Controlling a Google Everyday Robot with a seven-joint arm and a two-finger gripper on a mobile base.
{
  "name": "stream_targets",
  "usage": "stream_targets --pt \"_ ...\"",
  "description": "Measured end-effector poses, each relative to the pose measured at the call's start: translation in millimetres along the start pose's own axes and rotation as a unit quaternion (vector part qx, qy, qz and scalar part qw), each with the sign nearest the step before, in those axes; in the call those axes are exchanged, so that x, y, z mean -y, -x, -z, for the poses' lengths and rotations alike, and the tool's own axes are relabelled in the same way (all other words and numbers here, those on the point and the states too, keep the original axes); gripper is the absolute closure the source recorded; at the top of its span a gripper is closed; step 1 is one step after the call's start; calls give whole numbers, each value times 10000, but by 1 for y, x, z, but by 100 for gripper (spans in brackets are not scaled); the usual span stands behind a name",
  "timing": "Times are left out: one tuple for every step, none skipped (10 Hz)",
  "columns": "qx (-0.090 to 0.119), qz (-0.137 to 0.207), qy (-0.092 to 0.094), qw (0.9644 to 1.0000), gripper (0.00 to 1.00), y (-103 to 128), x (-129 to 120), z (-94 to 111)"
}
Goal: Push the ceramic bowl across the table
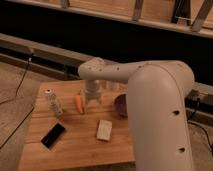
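The dark maroon ceramic bowl sits on the right half of the wooden slatted table. My white arm covers its right side. My gripper hangs down over the table's far middle, a little left of the bowl and next to an orange carrot-like object. It looks apart from the bowl.
A small clear bottle stands at the left. A black phone lies at the front left and a pale sponge block at the front middle. My arm's big white link hides the table's right side.
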Motion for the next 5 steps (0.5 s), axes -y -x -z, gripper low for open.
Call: stream_targets --pt "9 -96 46 9999 35 13 22 -11" --pt "29 -161 71 9998 35 19 34 -16" --pt "33 -247 98 9996 35 26 49 -22" --pt "35 -339 129 9993 35 31 63 -27" --pt "30 -418 136 9990 35 34 76 -32"
